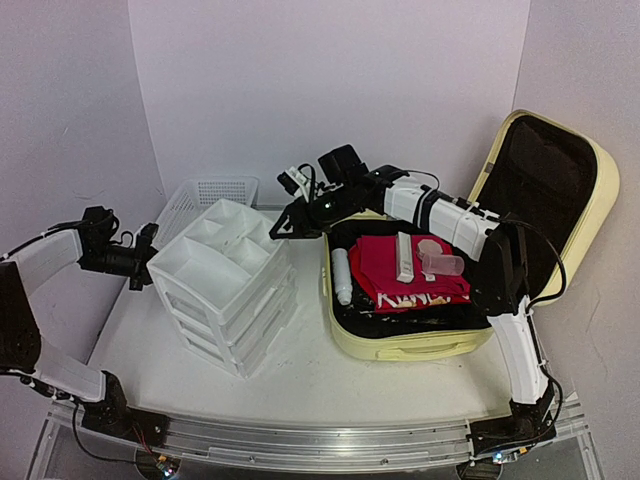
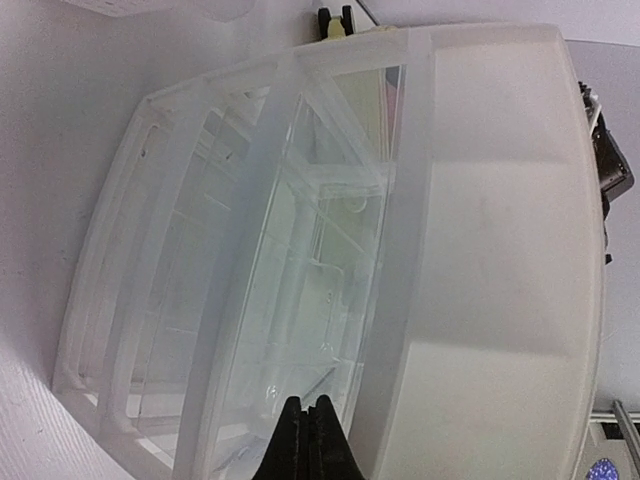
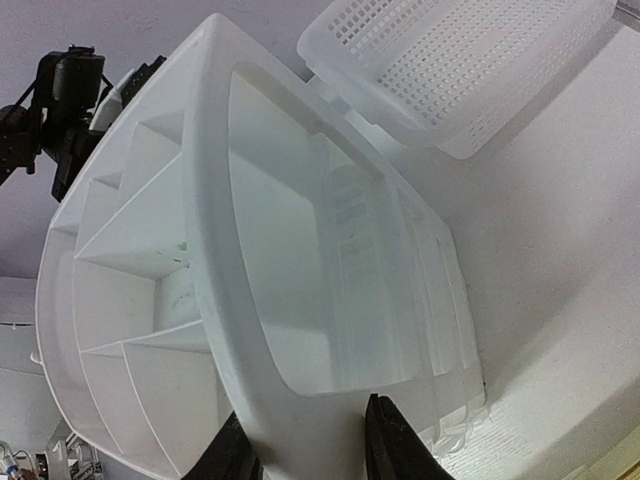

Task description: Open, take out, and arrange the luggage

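Luggage (image 1: 400, 345) sits on the right half of the table (image 1: 330, 390), already unzipped, with its lid (image 1: 600, 200) thrown back against the right wall, so you can count the opening step as done. The taking out looks barely begun: a red cloth (image 1: 400, 265), a white bottle (image 1: 341, 275), a white tube (image 1: 403, 257) and a clear cup (image 1: 440, 262) all lie inside the lower shell. As far as the overhead view shows, nothing has been sorted into the drawer unit (image 1: 225, 290) or the mesh basket (image 1: 215, 190) behind it.

Both of your arms are at the drawer unit, not the case. Your left gripper (image 2: 306, 408) is pinched fully together at the unit's left side, with nothing visible between the fingers. Whether the tips touch the plastic, you cannot tell from its wrist view. Your right gripper (image 3: 308, 410) is partway apart and straddles the rim at the unit's far right corner. The fingers sit on either side of the edge, but the pictures do not show whether they actually bite it.

My reading is that you are positioning the unit before unloading, which leaves every item to lift out and arrange.
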You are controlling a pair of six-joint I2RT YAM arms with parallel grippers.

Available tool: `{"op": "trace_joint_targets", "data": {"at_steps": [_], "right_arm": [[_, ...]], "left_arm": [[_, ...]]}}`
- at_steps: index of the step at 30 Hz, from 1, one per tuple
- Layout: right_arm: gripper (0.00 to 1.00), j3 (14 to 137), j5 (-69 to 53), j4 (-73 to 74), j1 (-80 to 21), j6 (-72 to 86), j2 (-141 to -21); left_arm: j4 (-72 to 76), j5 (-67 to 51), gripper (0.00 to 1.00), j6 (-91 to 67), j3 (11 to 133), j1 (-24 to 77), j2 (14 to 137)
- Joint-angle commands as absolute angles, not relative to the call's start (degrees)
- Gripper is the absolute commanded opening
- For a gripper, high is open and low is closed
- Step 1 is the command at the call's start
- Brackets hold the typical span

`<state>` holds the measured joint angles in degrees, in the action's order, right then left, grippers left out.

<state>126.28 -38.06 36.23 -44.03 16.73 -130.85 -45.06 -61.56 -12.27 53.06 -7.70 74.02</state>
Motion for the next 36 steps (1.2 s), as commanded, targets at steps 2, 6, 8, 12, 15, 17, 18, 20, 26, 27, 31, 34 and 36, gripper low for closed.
{"op": "trace_joint_targets", "data": {"at_steps": [2, 6, 8, 12, 15, 17, 18, 20, 26, 27, 31, 34, 36], "right_arm": [[0.34, 129.04, -40.70, 35.42, -44.65, 17.56, -130.32], [0.34, 130.79, -39.31, 35.34, -44.69, 20.34, -131.22], [0.35, 131.54, -38.50, 35.33, -44.82, 21.96, -131.66], [0.35, 133.28, -38.48, 35.10, -45.10, 24.63, -132.89], [0.47, 132.97, -35.97, 35.30, -45.15, 26.14, -132.27], [0.59, 130.84, -31.39, 36.12, -45.05, 27.33, -129.70], [0.65, 129.66, -29.40, 36.60, -44.94, 28.14, -128.01], [0.75, 127.97, -26.13, 38.41, -44.54, 29.27, -124.64], [0.98, 120.86, -15.66, 45.04, -43.33, 30.91, -114.46], [0.98, 118.09, -14.42, 45.00, -43.13, 31.76, -112.36], [0.98, 106.54, -12.32, 42.03, -42.98, 37.98, -104.92], [0.98, 97.77, -13.71, 35.99, -43.79, 43.98, -100.94], [0.98, 94.56, -13.83, 33.94, -45.06, 45.19, -99.76]], "left_arm": [[-41.73, -66.33, 0.00, -12.60, 52.18, -3.14, 75.67], [-40.34, -66.45, 0.00, -12.92, 49.99, -2.60, 75.59], [-39.91, -66.61, 0.00, -13.00, 48.98, -2.57, 75.66], [-39.20, -67.25, 0.05, -13.68, 48.42, -2.62, 75.25], [-39.41, -61.18, 0.14, -15.92, 48.67, -3.48, 73.54], [-41.49, -51.59, 0.21, -16.34, 49.61, -3.89, 70.73], [-42.36, -47.81, 0.23, -16.32, 50.21, -3.98, 69.01], [-44.63, -40.59, 0.30, -16.35, 51.88, -4.28, 66.27], [-50.55, -20.25, 0.56, -17.48, 57.64, -5.60, 60.21], [-50.76, -18.99, 0.59, -17.75, 58.46, -5.74, 59.01], [-50.29, -24.57, 0.65, -19.35, 62.50, -5.78, 53.63], [-49.54, -33.13, 0.77, -19.08, 65.57, -3.96, 53.44], [-49.38, -34.43, 0.79, -18.14, 67.20, 0.46, 54.16]]}}
